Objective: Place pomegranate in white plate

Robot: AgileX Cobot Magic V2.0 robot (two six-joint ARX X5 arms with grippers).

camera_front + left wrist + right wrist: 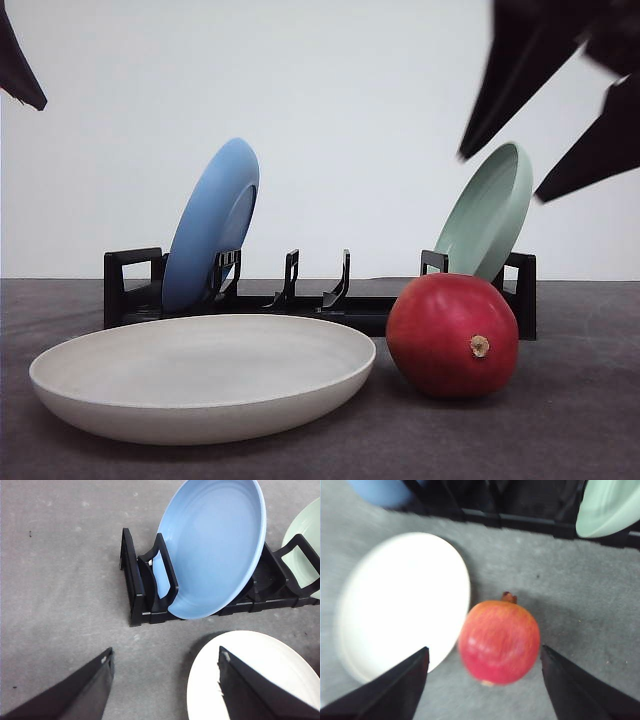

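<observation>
Black right gripper (482, 680) is spreading wide, empty, over the pomegranate (499, 642); left gripper (165, 685) is gaping beside the white plate (260, 652).

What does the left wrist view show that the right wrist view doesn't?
Left wrist only: the blue plate clearly, standing in the black rack, and the left gripper, jaws open. Right wrist only: the pomegranate on the table beside the white plate, below the right gripper's open jaws. Both: white plate, green plate, rack.
</observation>
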